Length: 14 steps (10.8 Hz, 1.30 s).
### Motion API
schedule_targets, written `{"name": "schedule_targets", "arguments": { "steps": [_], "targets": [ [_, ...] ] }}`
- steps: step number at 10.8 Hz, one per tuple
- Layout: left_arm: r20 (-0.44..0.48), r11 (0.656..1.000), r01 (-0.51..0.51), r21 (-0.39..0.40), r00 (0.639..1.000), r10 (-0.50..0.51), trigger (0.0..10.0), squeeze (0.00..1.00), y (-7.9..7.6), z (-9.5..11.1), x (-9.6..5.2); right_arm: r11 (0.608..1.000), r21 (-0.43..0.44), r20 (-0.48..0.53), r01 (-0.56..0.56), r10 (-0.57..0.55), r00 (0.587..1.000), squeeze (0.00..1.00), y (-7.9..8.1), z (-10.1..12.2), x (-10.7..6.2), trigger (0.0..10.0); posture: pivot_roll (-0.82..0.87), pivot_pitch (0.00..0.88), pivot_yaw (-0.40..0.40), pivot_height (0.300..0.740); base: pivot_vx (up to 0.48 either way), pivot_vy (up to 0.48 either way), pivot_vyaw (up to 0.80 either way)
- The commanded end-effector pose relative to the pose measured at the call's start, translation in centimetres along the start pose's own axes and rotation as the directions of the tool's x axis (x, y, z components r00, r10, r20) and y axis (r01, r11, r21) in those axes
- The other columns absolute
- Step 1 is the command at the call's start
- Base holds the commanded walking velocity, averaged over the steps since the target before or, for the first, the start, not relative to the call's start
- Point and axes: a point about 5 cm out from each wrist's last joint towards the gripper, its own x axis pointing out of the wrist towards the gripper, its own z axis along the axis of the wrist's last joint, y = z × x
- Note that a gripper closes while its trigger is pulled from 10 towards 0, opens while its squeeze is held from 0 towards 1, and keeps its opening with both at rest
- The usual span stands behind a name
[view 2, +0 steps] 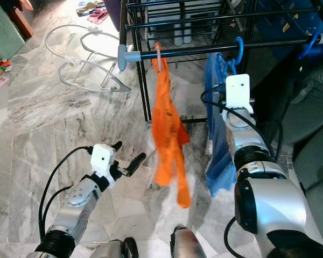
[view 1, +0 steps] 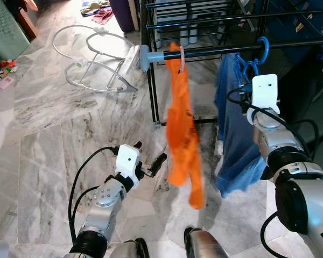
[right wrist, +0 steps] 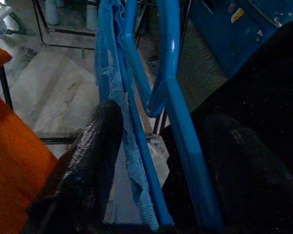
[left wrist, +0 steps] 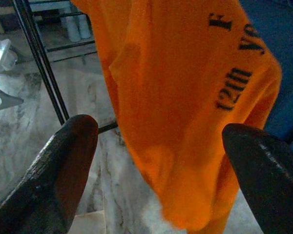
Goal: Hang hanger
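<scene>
The left gripper (view 1: 151, 159) sits low and near on the left, fingers spread and empty, pointed at the orange shirt (view 1: 181, 129) hanging just to its right. Further off on the right, the right gripper (right wrist: 156, 161) is raised to the dark rail (view 1: 215, 51). Its fingers bracket the blue hanger (right wrist: 171, 97) and its blue cloth (view 1: 234, 140); I cannot tell whether they are clamped on it. The hanger's hook (view 1: 262, 47) curls over the rail directly above that gripper, its arms running downward. The right arm is plainly the nearer; in my judgement, seating turns on the hook resting square on the rail.
</scene>
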Motion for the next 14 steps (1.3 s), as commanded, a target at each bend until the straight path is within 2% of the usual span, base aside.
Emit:
{"name": "schedule_targets", "arguments": {
  "steps": [1, 6, 10, 14],
  "targets": [
    [-0.039, 1.0, -0.006, 0.006, 0.999, 0.007, 10.0, 0.0, 0.1, -0.8, -0.4, 1.0, 0.008, -0.02, -0.001, 0.001, 1.0, 0.0, -0.1, -0.2, 0.0, 0.0, -0.28, 0.158, 0.08, 0.74, 0.0, 0.0, 0.0],
    [-0.08, 1.0, -0.015, 0.013, 0.997, 0.016, 10.0, 0.0, -0.1, -1.6, -0.6, 0.998, 0.012, -0.027, -0.055, 0.056, 0.998, 0.0, -2.1, 0.7, 0.4, 0.0, -0.28, 0.16, 0.069, 0.74, 0.0, 0.0, 0.0],
    [-0.104, 1.0, -0.01, 0.023, 0.995, 0.012, 10.0, 0.0, -0.2, -2.0, -0.6, 0.984, -0.011, -0.065, -0.175, 0.174, 0.983, 0.0, -2.2, 0.2, 0.3, 0.0, -0.29, 0.156, 0.068, 0.74, 0.0, 0.0, 0.0],
    [-0.122, 0.999, -0.011, 0.031, 0.992, 0.015, 10.0, 0.0, -0.2, -2.2, -0.6, 0.986, -0.022, -0.081, -0.164, 0.162, 0.983, 0.0, -2.6, -0.4, 0.2, 0.0, -0.28, 0.15, 0.065, 0.74, 0.0, 0.0, 0.0]
  ]
}}
